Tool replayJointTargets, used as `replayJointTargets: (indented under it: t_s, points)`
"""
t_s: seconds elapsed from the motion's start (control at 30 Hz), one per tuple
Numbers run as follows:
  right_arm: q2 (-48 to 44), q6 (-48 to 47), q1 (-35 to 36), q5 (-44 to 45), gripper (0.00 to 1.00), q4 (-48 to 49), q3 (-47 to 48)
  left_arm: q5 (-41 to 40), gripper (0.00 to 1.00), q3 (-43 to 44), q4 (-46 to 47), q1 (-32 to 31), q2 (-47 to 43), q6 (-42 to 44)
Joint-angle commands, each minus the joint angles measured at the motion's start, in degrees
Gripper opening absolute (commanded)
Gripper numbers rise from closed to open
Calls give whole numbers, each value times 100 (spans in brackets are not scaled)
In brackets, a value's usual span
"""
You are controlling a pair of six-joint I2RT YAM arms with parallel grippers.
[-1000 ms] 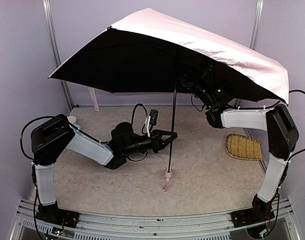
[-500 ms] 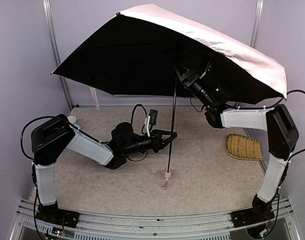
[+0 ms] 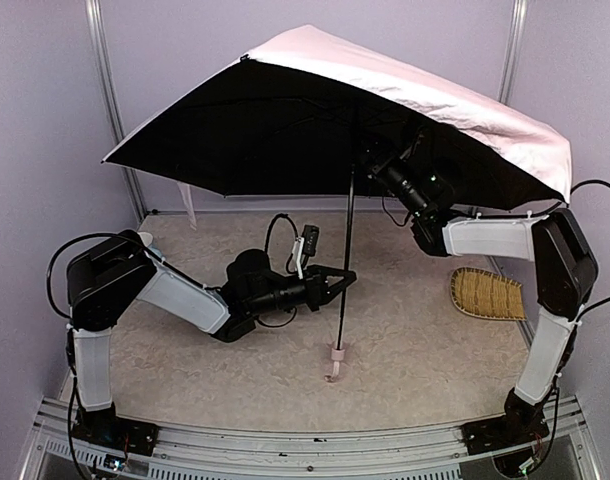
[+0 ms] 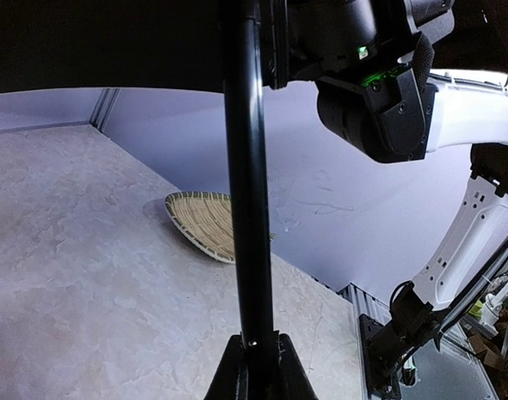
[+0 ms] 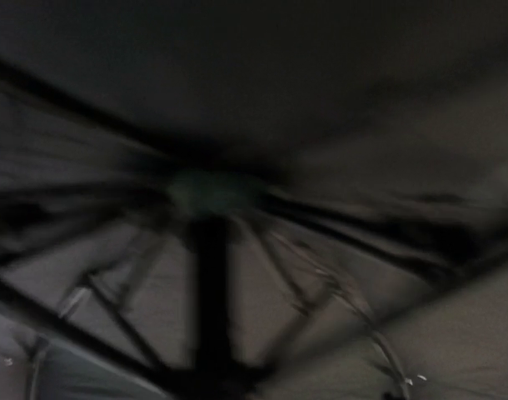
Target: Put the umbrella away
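Over on the left, the left end effector (image 3: 340, 277) reaches in sideways, fingers clamped tight on the thin black shaft (image 3: 345, 240) of the umbrella (image 3: 405, 90). The umbrella stands open and upright mid-table: pale pink fabric on top, matte black lining beneath, small pink handle (image 3: 335, 353) down near the mottled beige table (image 3: 185, 370). Right of the shaft, the right end effector (image 3: 368, 157) is tucked up in the canopy's shadow. Whether its fingers are parted or closed, I can't tell; its own camera gives only blurred dark ribs. Far right, an oval woven tray leans against the wall.
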Motion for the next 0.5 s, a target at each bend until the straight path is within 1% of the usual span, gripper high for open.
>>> replayJointTargets:
  t_s: [0.0,0.13,0.17,0.2,0.37,0.47]
  points:
    - [135,74,-26,-323,56,206,370,47,0,149,321,6,3,352]
    - [218,142,-31,-327,43,248,372,56,0,142,313,-2,-1,351]
    - [227,168,-31,-343,42,273,379,56,0,133,318,-3,-5,349]
    - [229,192,-31,-347,41,286,373,61,0,128,316,-3,-17,353]
    - [142,98,-31,-370,48,266,243,82,0,146,334,6,-40,336]
    - [79,13,-27,-330,47,274,104,89,0,165,345,6,-34,306]
